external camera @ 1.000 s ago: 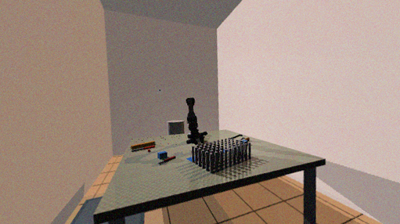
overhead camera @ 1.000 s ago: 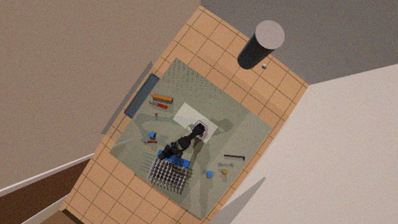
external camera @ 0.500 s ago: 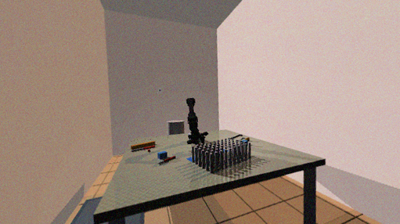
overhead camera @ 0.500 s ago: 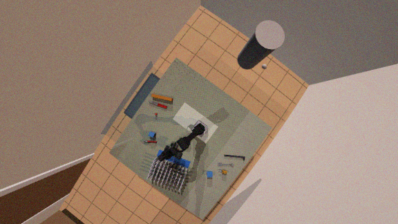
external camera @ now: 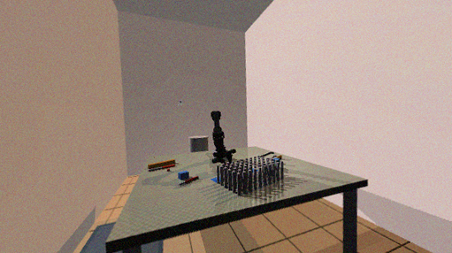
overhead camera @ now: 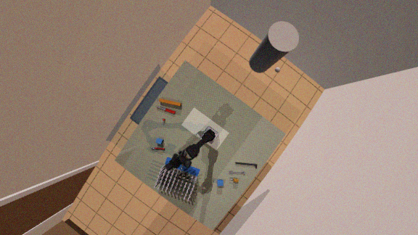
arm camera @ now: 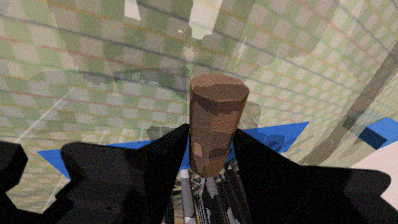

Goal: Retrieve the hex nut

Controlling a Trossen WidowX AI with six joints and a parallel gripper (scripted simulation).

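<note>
My gripper (overhead camera: 169, 167) (arm camera: 211, 130) is shut on a brown wooden tool handle (arm camera: 218, 117), at the front edge of the spacer field. The handle's wide butt faces the wrist camera, and its far end points toward the spacers. The tool's lower part and tip are hidden. The metal spacers (overhead camera: 178, 186) (external camera: 251, 174) (arm camera: 187, 197) stand in dense rows; those that show look upright. The blue taped strip (overhead camera: 195, 171) (external camera: 214, 180) (arm camera: 295, 131) lies in front of them, partly covered by the arm. I cannot make out the hex nut in any view.
A blue block (overhead camera: 160, 141) (external camera: 183, 175) and a red-handled tool (overhead camera: 158, 149) (external camera: 189, 181) lie to one side. Another blue block (overhead camera: 220, 183), a black angled bar (overhead camera: 247, 165), a wrench (overhead camera: 236, 172) and a small orange item (overhead camera: 235, 180) lie on the other. An orange bar (overhead camera: 170, 102) lies farther off.
</note>
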